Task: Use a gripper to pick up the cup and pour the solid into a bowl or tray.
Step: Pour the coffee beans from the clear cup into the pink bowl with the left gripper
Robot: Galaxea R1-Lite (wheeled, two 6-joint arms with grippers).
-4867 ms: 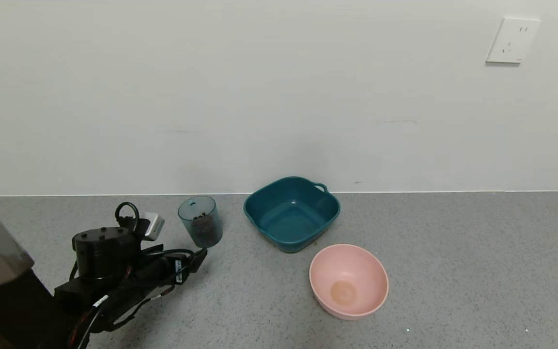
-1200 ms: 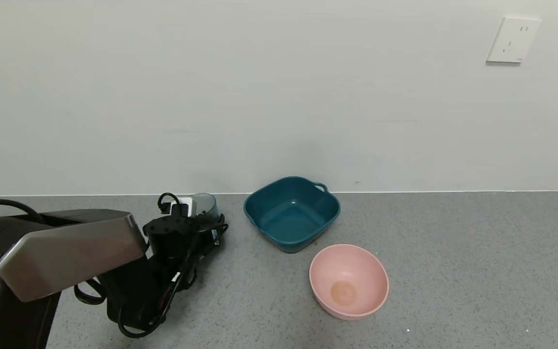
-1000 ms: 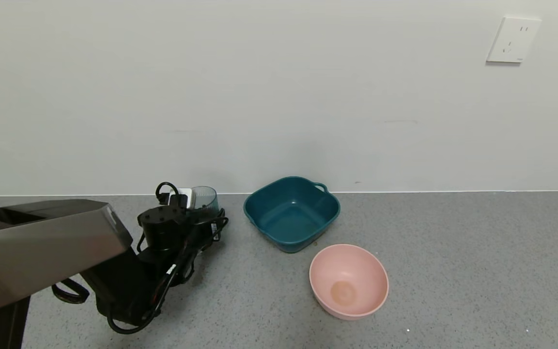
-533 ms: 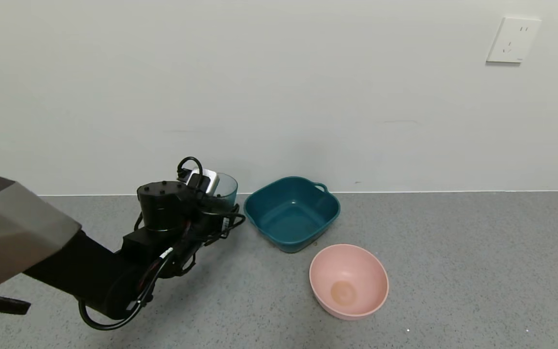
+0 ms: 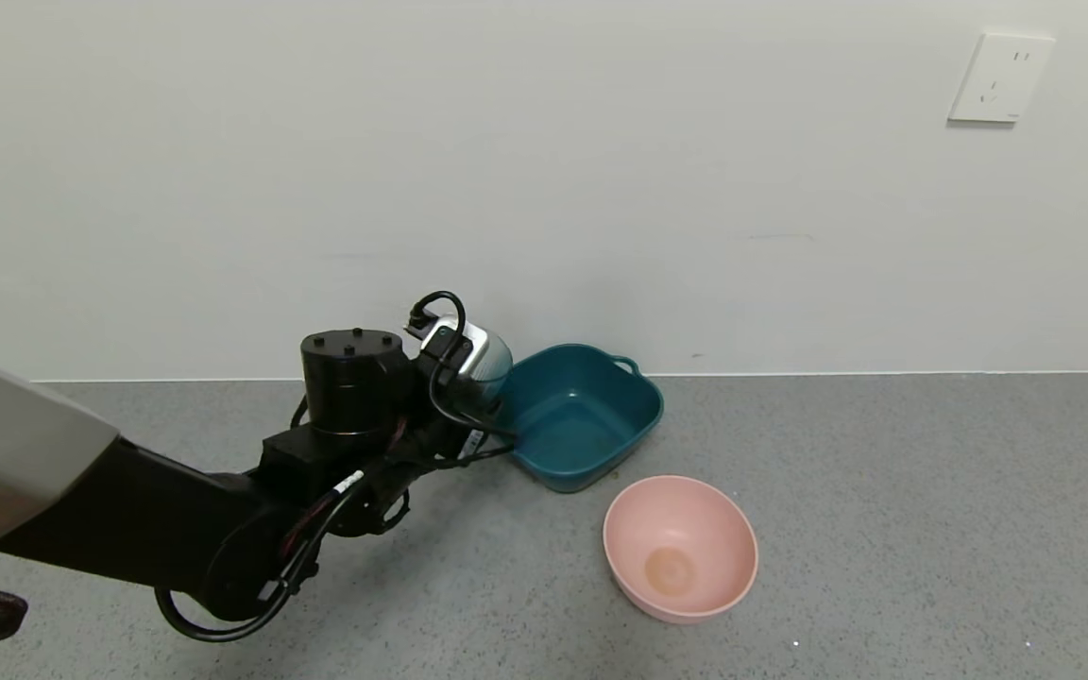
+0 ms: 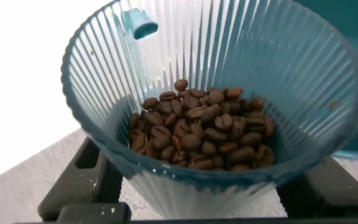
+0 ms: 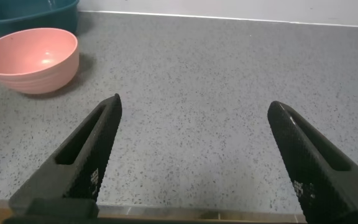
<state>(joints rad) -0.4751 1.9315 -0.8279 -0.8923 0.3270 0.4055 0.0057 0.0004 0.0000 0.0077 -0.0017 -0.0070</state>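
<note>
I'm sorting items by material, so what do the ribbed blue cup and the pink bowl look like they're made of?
The ribbed grey-blue cup looks like translucent plastic: light passes through its fluted wall. The round pale pink bowl seems to be opaque plastic with a smooth, satin finish and soft highlights, though melamine or similar can't be ruled out.

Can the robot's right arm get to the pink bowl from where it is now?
Probably yes. The right tool is open, and only bare grey counter lies between it and the pink bowl. The left tool, shut on the cup, is over by the teal tub, out of the way.
</note>
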